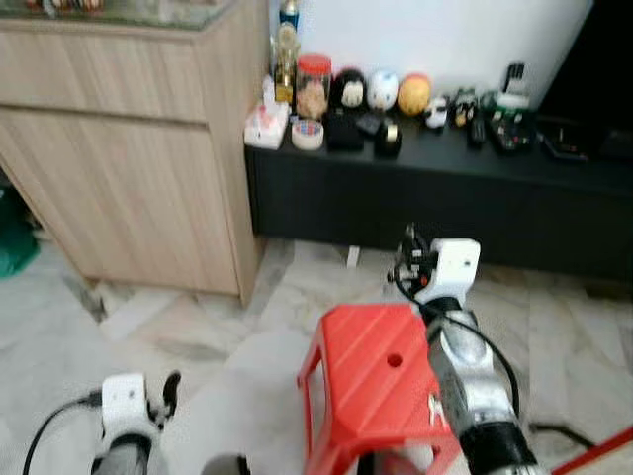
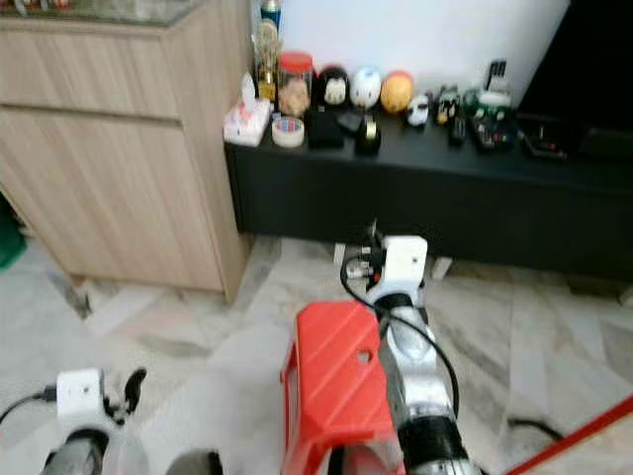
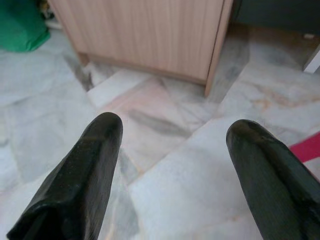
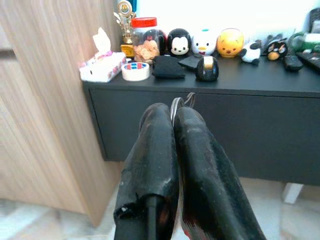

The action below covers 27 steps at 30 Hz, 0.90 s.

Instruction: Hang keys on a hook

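My right gripper (image 4: 173,112) is shut on a thin metal key ring (image 4: 182,101) that pokes out past its fingertips; the keys themselves are hidden between the fingers. In the left eye view this gripper (image 1: 407,253) is raised in front of a low black cabinet (image 1: 445,203), above a red plastic stool (image 1: 371,371). My left gripper (image 3: 175,131) is open and holds nothing, low over the marble floor (image 3: 165,185); in the left eye view the left gripper (image 1: 170,388) sits at the bottom left.
A tall wooden cabinet (image 1: 129,168) stands to the left of the black one. On the black top lie a tissue pack (image 4: 102,65), a tape roll (image 4: 135,71), a red-lidded jar (image 4: 145,37) and several round figurines (image 4: 205,41). A green bag (image 3: 20,25) sits by the wooden cabinet.
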{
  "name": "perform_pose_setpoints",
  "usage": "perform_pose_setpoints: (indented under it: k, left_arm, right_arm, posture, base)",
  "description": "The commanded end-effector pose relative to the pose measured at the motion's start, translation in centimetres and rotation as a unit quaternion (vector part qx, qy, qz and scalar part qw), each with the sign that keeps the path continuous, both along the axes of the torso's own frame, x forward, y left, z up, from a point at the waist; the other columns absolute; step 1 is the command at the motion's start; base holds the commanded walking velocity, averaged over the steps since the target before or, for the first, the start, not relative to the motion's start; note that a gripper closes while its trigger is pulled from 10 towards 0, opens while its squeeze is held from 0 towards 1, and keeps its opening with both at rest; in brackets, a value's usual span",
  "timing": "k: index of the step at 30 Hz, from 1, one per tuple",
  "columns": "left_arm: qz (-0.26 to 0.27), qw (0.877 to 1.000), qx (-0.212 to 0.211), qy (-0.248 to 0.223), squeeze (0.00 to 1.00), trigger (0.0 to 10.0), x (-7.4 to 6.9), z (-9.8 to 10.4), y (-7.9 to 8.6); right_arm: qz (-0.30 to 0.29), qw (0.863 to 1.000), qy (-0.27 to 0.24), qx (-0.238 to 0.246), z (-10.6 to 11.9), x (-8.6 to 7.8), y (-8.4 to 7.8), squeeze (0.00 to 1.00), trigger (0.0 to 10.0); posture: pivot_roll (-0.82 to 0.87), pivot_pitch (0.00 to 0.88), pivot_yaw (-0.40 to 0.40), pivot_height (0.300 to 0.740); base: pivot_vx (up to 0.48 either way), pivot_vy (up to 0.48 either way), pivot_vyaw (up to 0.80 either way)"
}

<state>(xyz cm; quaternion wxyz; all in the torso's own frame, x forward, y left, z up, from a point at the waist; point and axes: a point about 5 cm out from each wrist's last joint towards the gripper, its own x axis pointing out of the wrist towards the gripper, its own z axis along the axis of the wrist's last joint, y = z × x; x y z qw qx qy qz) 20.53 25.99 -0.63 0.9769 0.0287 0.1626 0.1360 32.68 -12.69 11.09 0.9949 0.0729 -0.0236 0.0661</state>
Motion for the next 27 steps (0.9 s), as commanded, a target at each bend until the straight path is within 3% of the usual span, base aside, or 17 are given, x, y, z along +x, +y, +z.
perform_pose_setpoints:
  k: [1, 3, 5, 14, 27]
  left_arm:
    - [0.010, 1.000, -0.004, 0.012, 0.00, 10.0, -0.7, -0.7, 0.1]
    - [0.017, 0.999, -0.010, 0.039, 0.00, 10.0, -1.7, -1.9, 0.2]
    - [0.018, 0.999, -0.011, 0.041, 0.00, 10.0, -1.8, -2.0, 0.2]
    - [0.029, 0.993, -0.039, 0.111, 0.00, 10.0, -4.0, -4.9, -0.5]
    - [0.049, 0.969, -0.062, 0.233, 0.00, 10.0, -8.4, -8.0, -1.2]
  right_arm:
    - [-0.001, 1.000, -0.010, 0.008, 0.7, 0.0, 0.0, 0.00, 10.0]
    - [0.010, 1.000, -0.012, 0.005, 0.8, -0.3, 0.7, 0.00, 10.0]
    - [0.010, 1.000, -0.012, 0.006, 0.7, -0.3, 0.7, 0.00, 10.0]
    - [0.028, 0.999, 0.004, -0.014, 0.0, -0.9, 1.3, 0.00, 10.0]
    - [0.033, 0.999, 0.018, -0.023, -0.7, -1.7, 1.8, 0.00, 10.0]
  posture:
    - [0.11, 0.000, -0.106, 0.715]
    - [0.11, 0.000, -0.106, 0.735]
    - [0.11, 0.000, -0.106, 0.740]
    - [0.11, 0.000, -0.101, 0.740]
    - [0.09, 0.000, -0.084, 0.740]
  base:
    - [0.000, 0.000, 0.00]
    - [0.000, 0.000, 0.00]
    - [0.000, 0.000, 0.00]
    - [0.000, 0.000, 0.00]
    - [-0.022, 0.000, 0.00]
